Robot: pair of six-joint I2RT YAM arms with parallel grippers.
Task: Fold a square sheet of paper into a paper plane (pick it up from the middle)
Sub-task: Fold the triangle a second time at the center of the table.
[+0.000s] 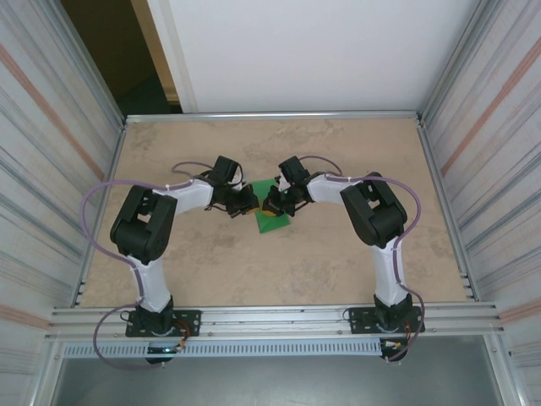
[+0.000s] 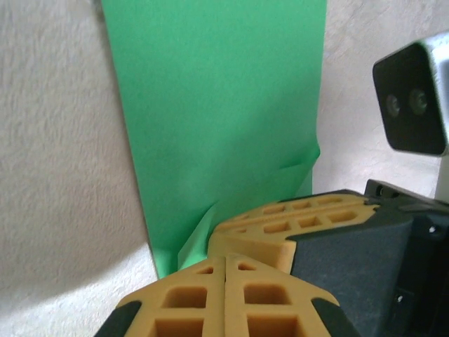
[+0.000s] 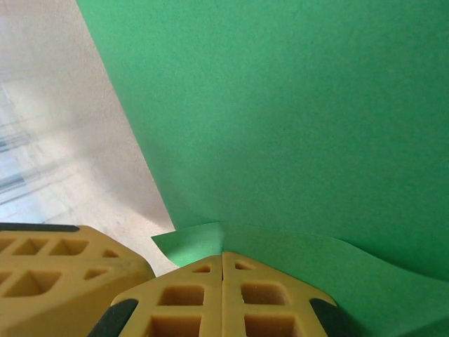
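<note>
Top view, near edge: both arm bases bolted to a metal rail (image 1: 270, 320) w/ purple cables (image 1: 95, 222) looping off them. L arm (image 1: 145, 222) & R arm (image 1: 379, 211) go up over the tan bench (image 1: 338, 271), then bend inward so the two wrists face each other at mid-bench.

L claw (image 1: 249, 203) & R claw (image 1: 272, 205) meet just abt tip to tip at the green sheet (image 1: 273, 223). The sheet lies roughly centre of the bench, one corner pointing toward the bases, its far part showing beyond the claws.

L wrist view: L claw (image 2: 224, 261) closed, yellow fingers pressed together, no gap. Tips sit right at the near edge of the green sheet (image 2: 224, 105), where the paper is slightly rucked. Can't tell if any paper is actually caught btwn them. R claw's yellow fingers (image 2: 280, 217) lie just beside, on the sheet's near edge, w/ R wrist camera (image 2: 412, 98) above.

R wrist view: R claw (image 3: 223, 256) closed on the green sheet (image 3: 295, 105), a lifted edge pinched at the tips & curling up off the bench. L claw's finger (image 3: 56, 260) is close by at lower left.

Beyond the sheet: bare bench, then a white back panel (image 1: 321, 51); ribbed metal walls (image 1: 499, 127) either side.
</note>
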